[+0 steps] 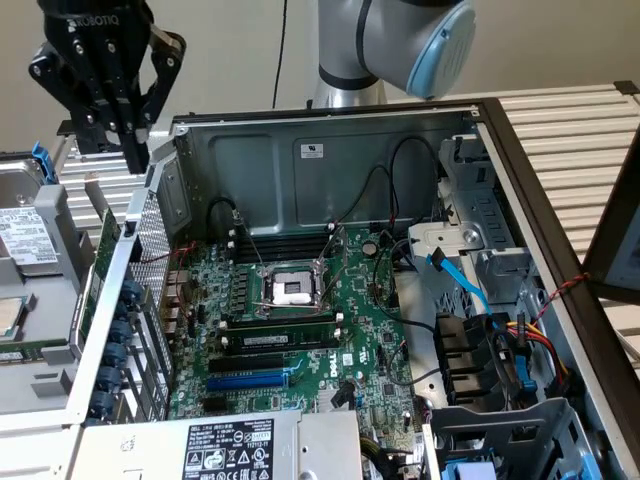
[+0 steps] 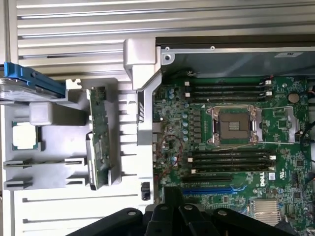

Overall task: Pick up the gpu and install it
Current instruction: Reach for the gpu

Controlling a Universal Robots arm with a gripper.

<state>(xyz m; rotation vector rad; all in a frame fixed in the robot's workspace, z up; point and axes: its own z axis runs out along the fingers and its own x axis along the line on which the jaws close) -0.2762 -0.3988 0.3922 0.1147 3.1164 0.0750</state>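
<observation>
The gpu stands on edge in a grey holder tray at the exterior view's left, just outside the open computer case. From the wrist camera the gpu appears as a narrow green card seen edge-on, with its silver bracket at one end. My black gripper hangs well above the tray and the case's left wall, shut and holding nothing. Its fingers point down over the motherboard's edge, apart from the gpu.
Inside the case lies the large green motherboard with an empty CPU socket and a blue slot. The tray also holds a CPU chip and a drive with a blue bracket. Cables and drive bays crowd the exterior view's right.
</observation>
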